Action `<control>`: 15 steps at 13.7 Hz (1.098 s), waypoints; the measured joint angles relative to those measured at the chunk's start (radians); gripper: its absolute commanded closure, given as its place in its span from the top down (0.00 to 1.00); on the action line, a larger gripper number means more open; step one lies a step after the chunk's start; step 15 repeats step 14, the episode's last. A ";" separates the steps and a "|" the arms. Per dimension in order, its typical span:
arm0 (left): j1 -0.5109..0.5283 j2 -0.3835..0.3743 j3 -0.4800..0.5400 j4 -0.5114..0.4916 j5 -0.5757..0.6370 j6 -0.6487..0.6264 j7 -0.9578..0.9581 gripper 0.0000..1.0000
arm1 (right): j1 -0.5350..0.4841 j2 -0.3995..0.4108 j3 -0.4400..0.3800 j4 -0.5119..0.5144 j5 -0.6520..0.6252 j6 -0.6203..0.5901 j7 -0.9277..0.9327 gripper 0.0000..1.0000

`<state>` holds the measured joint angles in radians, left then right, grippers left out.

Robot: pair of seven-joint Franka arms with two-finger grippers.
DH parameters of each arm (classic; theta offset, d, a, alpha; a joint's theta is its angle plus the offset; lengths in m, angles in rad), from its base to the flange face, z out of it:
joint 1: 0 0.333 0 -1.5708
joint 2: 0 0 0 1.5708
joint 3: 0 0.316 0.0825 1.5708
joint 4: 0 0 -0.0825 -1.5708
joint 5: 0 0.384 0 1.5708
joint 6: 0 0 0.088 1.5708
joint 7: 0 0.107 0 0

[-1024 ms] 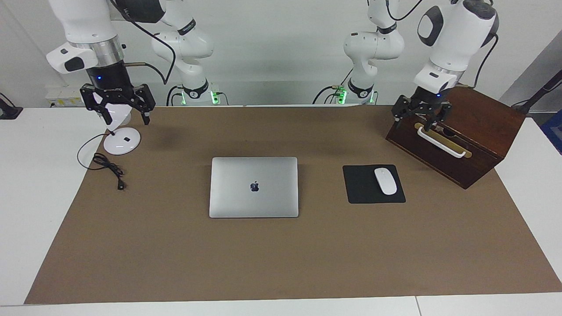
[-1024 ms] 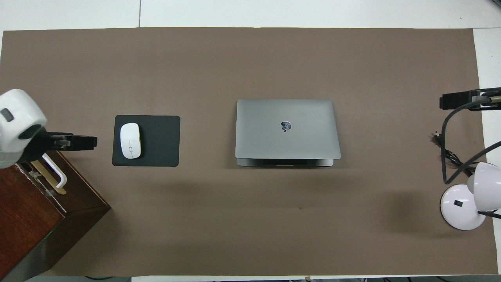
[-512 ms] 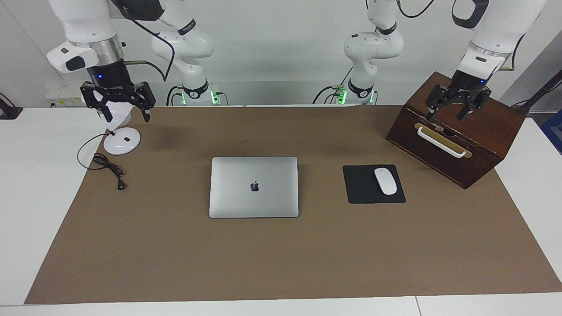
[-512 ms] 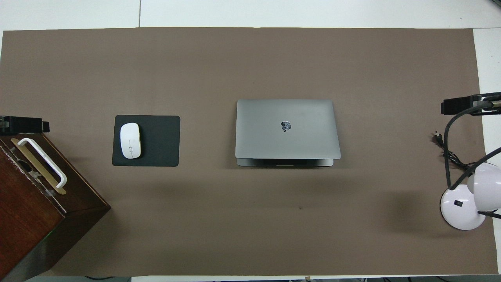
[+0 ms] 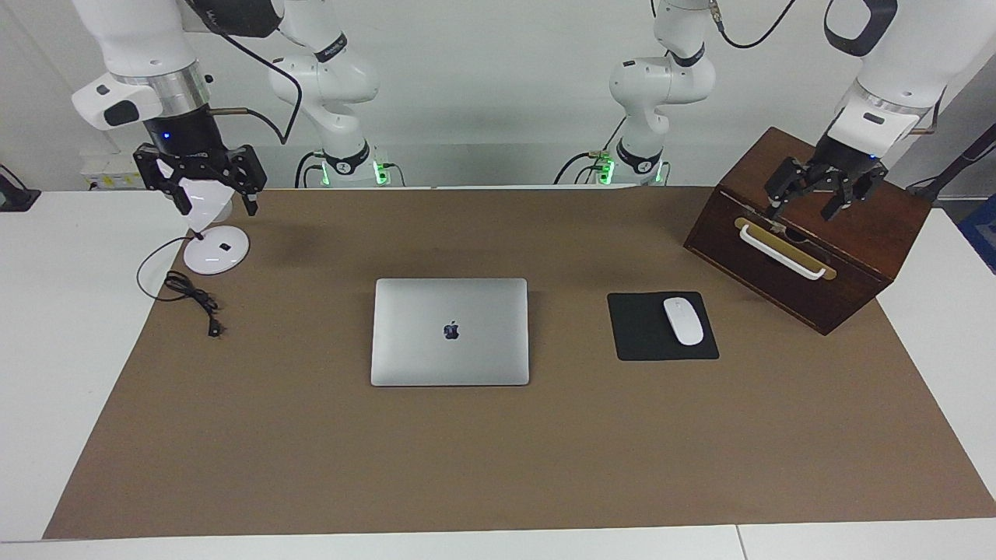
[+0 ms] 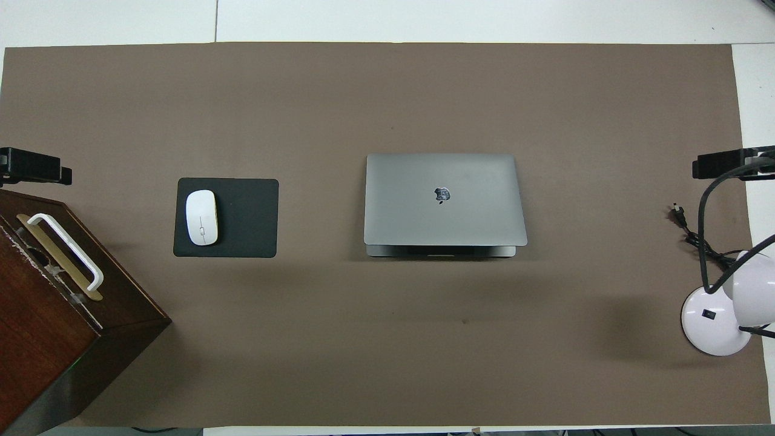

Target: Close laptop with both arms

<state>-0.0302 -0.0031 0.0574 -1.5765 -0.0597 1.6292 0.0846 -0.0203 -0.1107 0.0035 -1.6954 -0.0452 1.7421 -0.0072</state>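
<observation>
Jaws on both arms stand spread and hold nothing: the left gripper (image 5: 815, 198) hangs over the wooden box (image 5: 856, 233) at the left arm's end, the right gripper (image 5: 198, 187) to one side of the white desk lamp (image 5: 216, 250) at the right arm's end. Between them, the laptop (image 5: 450, 332) lies on the brown mat (image 5: 498, 467) on the tabletop, lid down, logo up. From the laptop, in the facing view, the black mouse pad (image 5: 642, 327) with its white mouse (image 5: 683, 320) sits at three o'clock, the lamp toward ten o'clock.
</observation>
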 measured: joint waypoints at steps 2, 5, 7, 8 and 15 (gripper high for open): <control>0.004 0.027 0.001 0.038 0.000 -0.020 0.000 1.00 | 0.000 0.000 0.000 0.001 0.000 -0.009 0.000 1.00; 0.009 0.034 0.000 0.046 0.000 -0.024 0.000 1.00 | 0.000 0.000 0.000 0.001 0.000 -0.014 0.000 1.00; 0.009 0.034 0.000 0.046 0.000 -0.031 0.000 1.00 | 0.000 0.000 0.000 0.001 0.000 -0.018 0.000 1.00; 0.009 0.034 -0.001 0.047 0.000 -0.035 0.000 1.00 | 0.000 0.000 0.000 0.001 0.000 -0.019 0.000 1.00; 0.010 0.034 0.000 0.053 0.001 -0.090 0.000 1.00 | 0.000 0.000 0.000 0.001 0.000 -0.020 0.000 1.00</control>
